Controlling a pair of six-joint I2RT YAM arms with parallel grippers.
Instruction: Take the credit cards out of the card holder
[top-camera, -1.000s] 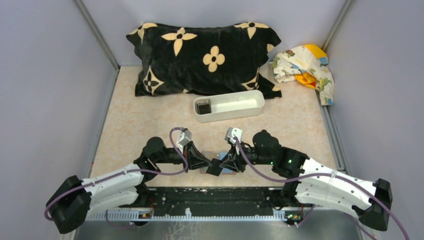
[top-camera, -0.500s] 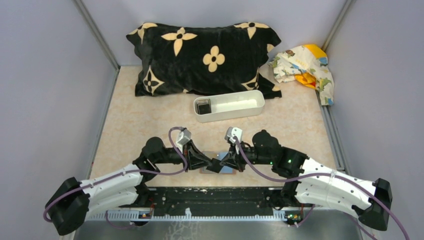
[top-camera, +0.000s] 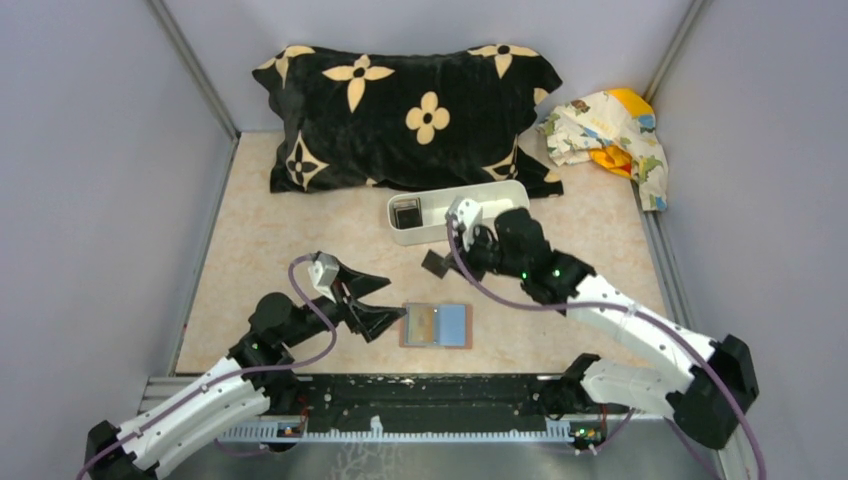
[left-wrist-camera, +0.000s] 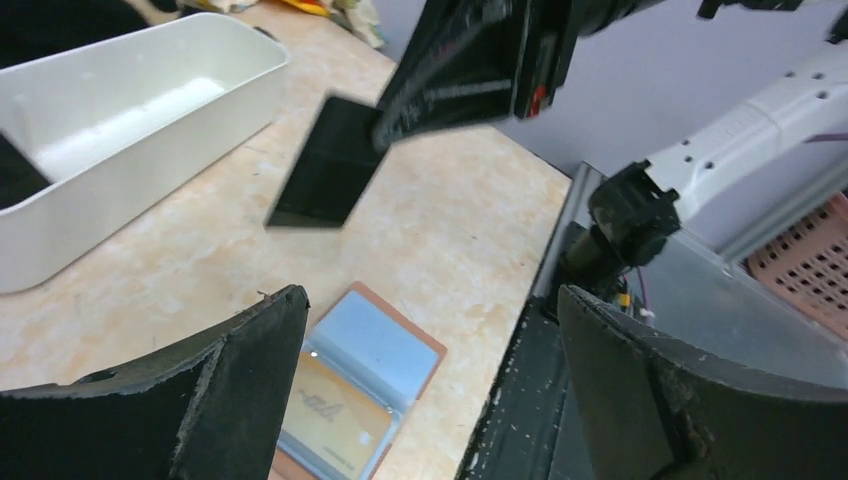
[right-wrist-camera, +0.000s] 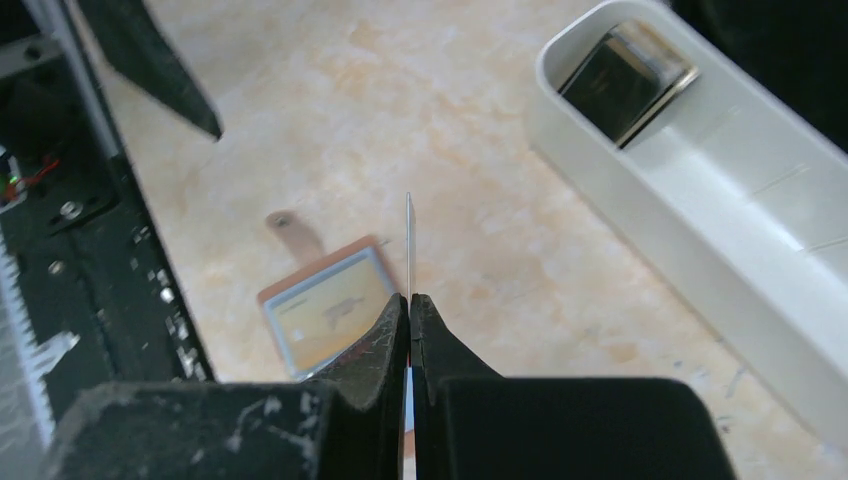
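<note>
The card holder (top-camera: 453, 322) lies open and flat on the table, brown rim, light blue inside, with a tan credit card (top-camera: 423, 322) in its left half. My right gripper (top-camera: 443, 262) is shut on a dark credit card (top-camera: 433, 265), held in the air between the holder and the white tray (top-camera: 500, 215). In the right wrist view this card (right-wrist-camera: 408, 235) shows edge-on between the shut jaws (right-wrist-camera: 409, 300). My left gripper (top-camera: 392, 298) stands wide open just left of the holder (left-wrist-camera: 385, 345), touching nothing. More dark cards (top-camera: 405, 212) lie in the tray's left end.
A black pillow with tan flowers (top-camera: 400, 110) lies behind the tray, and a patterned cloth (top-camera: 610, 130) sits at the back right. A black rail (top-camera: 420, 395) runs along the near table edge. Grey walls close both sides.
My right gripper shut on the dark card and lifted it away from the holder toward the tray. My left gripper opened, let go, and drew back to the left.
</note>
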